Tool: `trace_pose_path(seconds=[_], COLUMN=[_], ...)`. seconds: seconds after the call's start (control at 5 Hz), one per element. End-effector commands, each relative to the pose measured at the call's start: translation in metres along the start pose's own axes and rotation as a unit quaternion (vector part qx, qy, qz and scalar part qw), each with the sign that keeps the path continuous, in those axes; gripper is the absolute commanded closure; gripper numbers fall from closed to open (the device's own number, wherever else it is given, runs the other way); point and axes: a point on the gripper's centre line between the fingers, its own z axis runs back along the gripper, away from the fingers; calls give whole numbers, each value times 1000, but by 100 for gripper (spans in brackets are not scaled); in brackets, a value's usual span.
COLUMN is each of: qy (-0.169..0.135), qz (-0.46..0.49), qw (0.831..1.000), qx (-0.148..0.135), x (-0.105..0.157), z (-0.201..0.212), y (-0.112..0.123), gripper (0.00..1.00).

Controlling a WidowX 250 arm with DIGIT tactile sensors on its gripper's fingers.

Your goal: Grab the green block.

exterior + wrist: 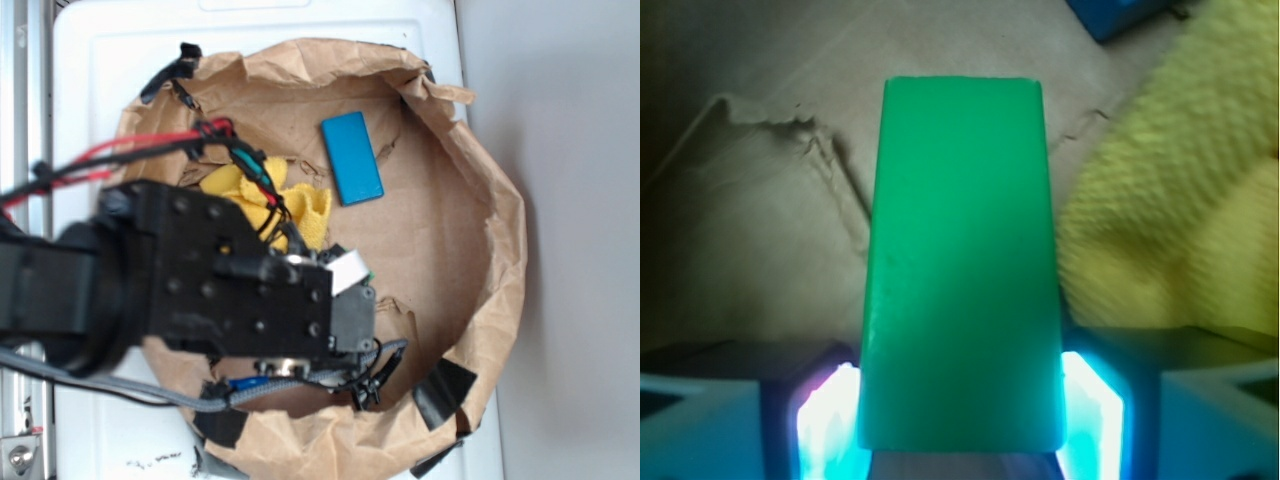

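The gripper [960, 420] is clenching the green block [958, 260], its 2 glowing finger pads [830, 420] pressing against the block's long sides near the lower end. The block is sitting over the brown paper floor, extending away from the wrist camera. A yellow cloth [1170, 210] is lying just beside it on the right. In the exterior view, the blue rectangular block [352, 157] is resting well apart inside the crumpled paper bag [480, 180].

lab bench: paper-lined tray [500, 300], robot arm [150, 280]
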Motion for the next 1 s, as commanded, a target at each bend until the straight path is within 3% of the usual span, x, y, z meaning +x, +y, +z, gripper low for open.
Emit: trace_pose_path(seconds=[0.0,0.2,0.4,0.6,0.8], qy=[6,-30,-40,-64,-63], qz=[31,3,-39,-82,-101], qw=[999,999,998,993,992], qx=[-43,-23,-21,-50,-48], x=[66,77,75,63,58], z=[58,78,86,108,113], y=[-13,5,26,49,54], gripper=[100,100,100,100,100])
